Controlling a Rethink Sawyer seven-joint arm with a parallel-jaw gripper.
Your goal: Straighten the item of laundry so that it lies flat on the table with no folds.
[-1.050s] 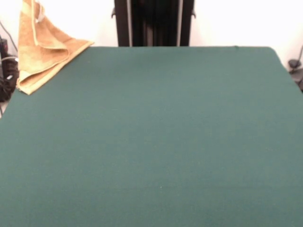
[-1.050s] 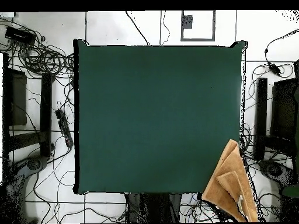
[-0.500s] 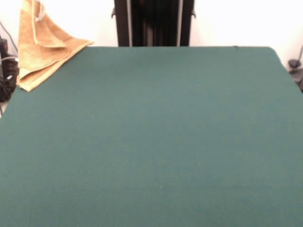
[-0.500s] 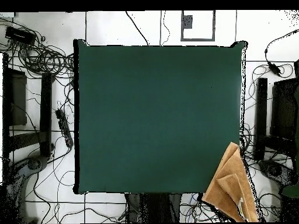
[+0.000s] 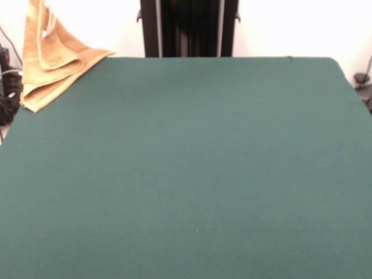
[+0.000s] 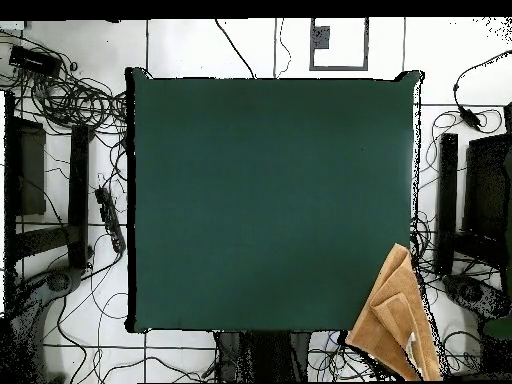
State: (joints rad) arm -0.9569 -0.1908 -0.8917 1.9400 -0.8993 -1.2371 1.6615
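Still folded — towel [image 5: 51, 61] bunched in layers at table [image 5: 192, 174] corner, much of it past the edge. Gripper not in view; finger state impossible to tell. Risk: sliding off entirely — far part held up above the table.

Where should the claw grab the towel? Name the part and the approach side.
Judging by its pose, grip the towel at its pointed corner lying on the table, coming from the open table side; the rest is folded and rises above the table's corner.
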